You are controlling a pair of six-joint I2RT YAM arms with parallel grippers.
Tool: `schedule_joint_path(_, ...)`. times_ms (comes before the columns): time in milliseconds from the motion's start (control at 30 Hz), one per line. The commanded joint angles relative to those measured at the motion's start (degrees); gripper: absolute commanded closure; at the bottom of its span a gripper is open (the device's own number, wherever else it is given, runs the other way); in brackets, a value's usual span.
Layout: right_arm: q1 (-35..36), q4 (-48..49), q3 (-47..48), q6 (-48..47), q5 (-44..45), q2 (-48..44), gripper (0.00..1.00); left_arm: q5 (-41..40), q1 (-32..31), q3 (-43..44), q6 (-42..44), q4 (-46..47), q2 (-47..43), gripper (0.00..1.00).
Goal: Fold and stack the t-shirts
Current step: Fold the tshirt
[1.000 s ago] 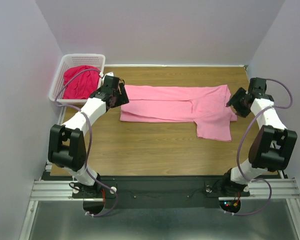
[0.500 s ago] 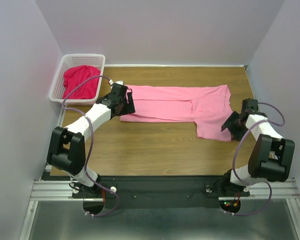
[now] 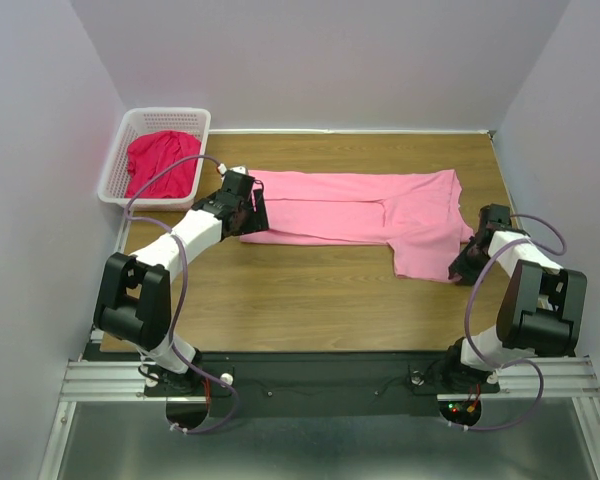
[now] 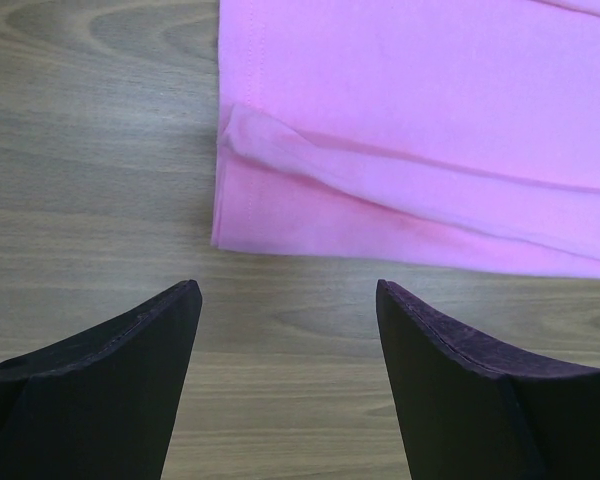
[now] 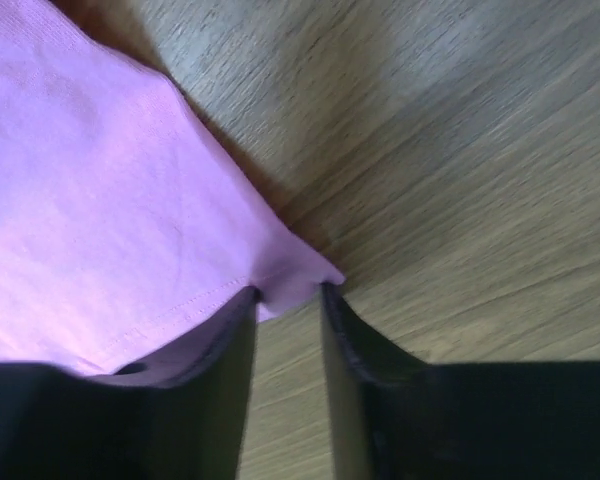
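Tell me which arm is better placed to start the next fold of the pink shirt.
Right. Its end effector straddles the pink shirt's near corner, jaws narrow around it. The left end effector stands wide open over the bare table, short of the shirt's edge.

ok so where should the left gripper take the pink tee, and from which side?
Take the pink t-shirt at the near corner of its left end, coming in low across the bare table. The folded layers end there in a flat, stacked edge. The left gripper is open and faces that corner, just short of it. Probably slide one finger under the hem.
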Motion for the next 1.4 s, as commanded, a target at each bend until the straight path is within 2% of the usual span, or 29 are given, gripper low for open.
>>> schedule_joint_path(0, 0.1, 2.5, -1.2, 0.0, 1.1, 1.0, 0.70, -0.2, -0.2, -0.6, 1.0, 1.3, -1.5, 0.18)
schedule_joint_path(33, 0.1, 2.5, -1.0, -0.1, 1.2, 0.9, 0.78, -0.1, -0.2, -0.7, 1.0, 1.5, -1.6, 0.18)
schedule_joint_path(200, 0.2, 2.5, 1.5, -0.9, 1.3, 0.1, 0.99, 0.0, -0.1, -1.7, 0.9, 1.9, -2.0, 0.18)
schedule_joint_path(400, 0.2, 2.5, 7.2, 0.9, -3.8, 0.3, 0.99, -0.1, -0.2, -2.0, 0.9, 1.9, -2.4, 0.18)
schedule_joint_path(767, 1.6, 4.0, 28.7, 4.9, -10.6, 10.6, 0.99, -0.2, -0.2, -2.5, 0.5, 1.8, -2.3, 0.18)
schedule_joint_path(1100, 5.2, 5.4, 42.8, 6.2, -12.0, 22.2, 0.99, -0.5, -0.2, -2.6, -0.4, 0.9, -2.4, 0.18)
schedule_joint_path(1367, 5.4, 6.5, 48.7, 6.7, -10.2, 27.8, 0.99, -1.0, -0.2, -2.4, -1.2, 0.1, -2.1, 0.18)
